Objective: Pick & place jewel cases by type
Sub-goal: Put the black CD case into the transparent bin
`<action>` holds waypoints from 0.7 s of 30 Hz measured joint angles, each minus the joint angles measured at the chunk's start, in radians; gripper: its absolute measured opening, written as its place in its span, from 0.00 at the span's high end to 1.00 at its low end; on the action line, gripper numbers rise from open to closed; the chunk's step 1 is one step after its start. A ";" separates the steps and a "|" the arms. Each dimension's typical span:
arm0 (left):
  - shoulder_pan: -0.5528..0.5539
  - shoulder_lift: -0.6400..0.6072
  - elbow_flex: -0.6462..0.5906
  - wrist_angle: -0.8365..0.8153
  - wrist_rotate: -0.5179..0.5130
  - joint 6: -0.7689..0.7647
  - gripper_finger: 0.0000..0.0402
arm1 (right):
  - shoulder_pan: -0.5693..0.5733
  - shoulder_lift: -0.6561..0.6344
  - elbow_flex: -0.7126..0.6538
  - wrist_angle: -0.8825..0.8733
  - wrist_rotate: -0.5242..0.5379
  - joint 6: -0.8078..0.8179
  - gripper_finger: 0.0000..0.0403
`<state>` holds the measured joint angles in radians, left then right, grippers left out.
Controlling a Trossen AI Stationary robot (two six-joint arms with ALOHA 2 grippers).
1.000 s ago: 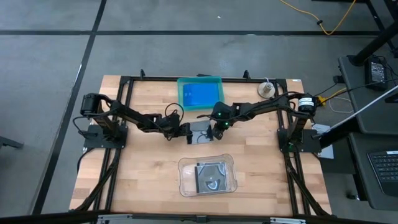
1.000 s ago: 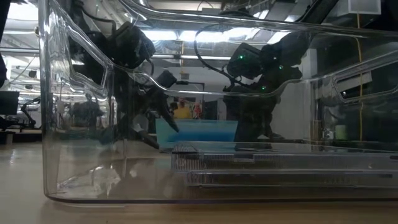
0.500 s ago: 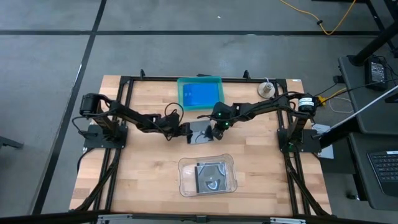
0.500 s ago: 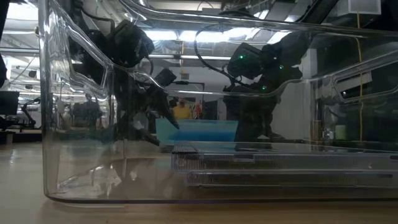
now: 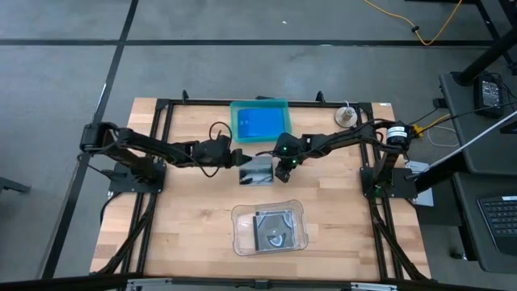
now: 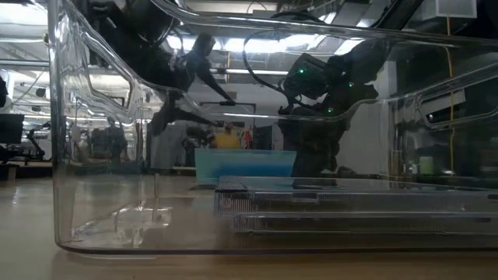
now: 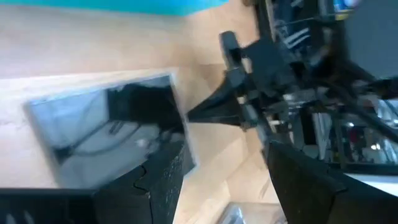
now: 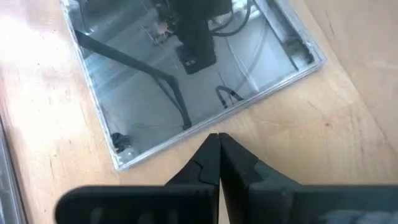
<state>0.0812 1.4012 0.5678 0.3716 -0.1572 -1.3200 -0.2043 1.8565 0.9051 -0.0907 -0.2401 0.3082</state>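
Note:
A clear square jewel case (image 5: 255, 172) (image 7: 106, 134) (image 8: 186, 68) lies flat on the wooden table between my two grippers. My left gripper (image 5: 236, 159) (image 7: 224, 162) hangs open above the table, just left of the case, with nothing between its fingers. On the case's right side is my right gripper (image 5: 277, 173) (image 8: 217, 140), shut, its tips down at the case's edge. Blue jewel cases (image 5: 260, 123) lie in the teal tray (image 5: 234, 121) at the far edge. Dark square jewel cases (image 5: 275, 229) (image 6: 350, 206) lie stacked in the clear tray (image 5: 238, 230) near the front. My right gripper's shut fingertips (image 8: 212, 142) meet the right-hand edge of the clear case (image 8: 198, 132) near its middle. They slant down from the table's right. The case lies flat on the table, its whole underside down.
Black frame rails (image 5: 161, 145) run along the table's left, right and far sides. A small white round object (image 5: 346, 115) with a cable sits at the far right. Bare wood lies left and right of the clear tray, whose wall (image 6: 93, 155) fills the low view.
My left gripper has risen from the table beside the clear case and drawn back a little toward the table's left, tipping up; it stays open. The case lies where it was.

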 joint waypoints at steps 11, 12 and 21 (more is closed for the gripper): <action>0.000 0.077 -0.004 -0.160 0.063 -0.045 0.46 | -0.006 0.000 0.001 -0.001 -0.002 0.001 0.98; -0.001 0.077 -0.004 -0.187 0.063 -0.047 0.46 | -0.006 0.000 0.001 -0.001 -0.002 0.001 0.98; -0.001 0.094 -0.005 -0.259 0.066 -0.049 0.46 | -0.004 0.007 0.001 0.001 -0.001 0.001 0.98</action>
<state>0.0807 1.4950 0.5632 0.1121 -0.0911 -1.3693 -0.2082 1.8635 0.9062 -0.0895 -0.2416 0.3094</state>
